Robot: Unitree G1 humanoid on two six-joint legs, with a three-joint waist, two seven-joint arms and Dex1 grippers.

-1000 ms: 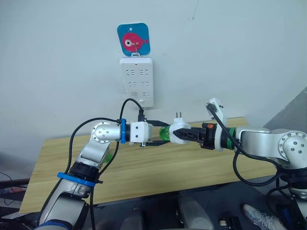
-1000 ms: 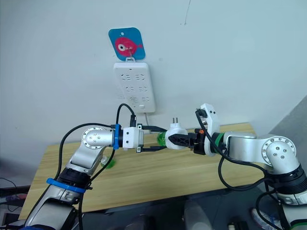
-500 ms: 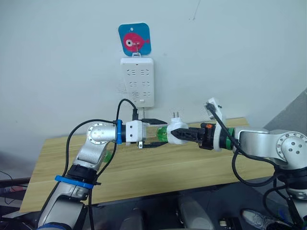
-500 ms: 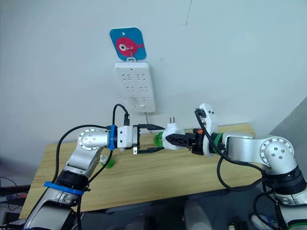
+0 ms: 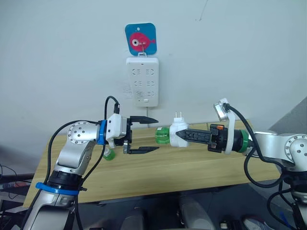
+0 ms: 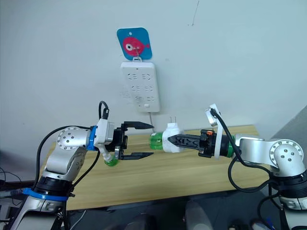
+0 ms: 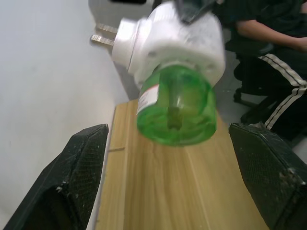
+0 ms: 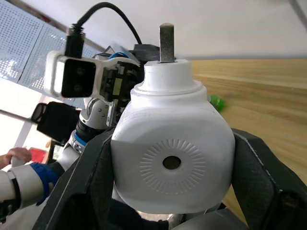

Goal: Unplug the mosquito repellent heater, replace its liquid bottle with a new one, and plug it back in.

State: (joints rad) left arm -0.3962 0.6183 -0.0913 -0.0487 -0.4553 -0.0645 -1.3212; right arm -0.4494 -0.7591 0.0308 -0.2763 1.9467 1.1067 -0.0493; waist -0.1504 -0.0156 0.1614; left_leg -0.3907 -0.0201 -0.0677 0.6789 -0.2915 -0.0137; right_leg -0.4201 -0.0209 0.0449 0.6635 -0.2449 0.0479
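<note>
The white mosquito repellent heater point(image 5: 180, 133) is held in the air over the table, prongs up, with my right gripper point(image 5: 188, 136) shut on its body. A green liquid bottle point(image 5: 162, 135) sticks out of it sideways toward my left gripper point(image 5: 157, 134). That gripper is open, its fingertips level with the bottle's free end, one above and one below, not touching. In the left wrist view the bottle point(image 7: 175, 103) hangs between the two spread fingers point(image 7: 79, 179). A second green bottle point(image 5: 109, 154) stands on the table behind my left arm.
A long white power strip point(image 5: 142, 81) hangs on the wall under a blue fish plaque point(image 5: 140, 39). The wooden table point(image 5: 192, 167) runs below both arms. A seated person point(image 7: 271, 52) is in the left wrist view, and a hand point(image 8: 12, 155) in the right wrist view.
My left gripper has drawn back to the left, from straddling the green bottle to just past its end, still open. The right gripper keeps hold of the heater. The camera has shifted.
</note>
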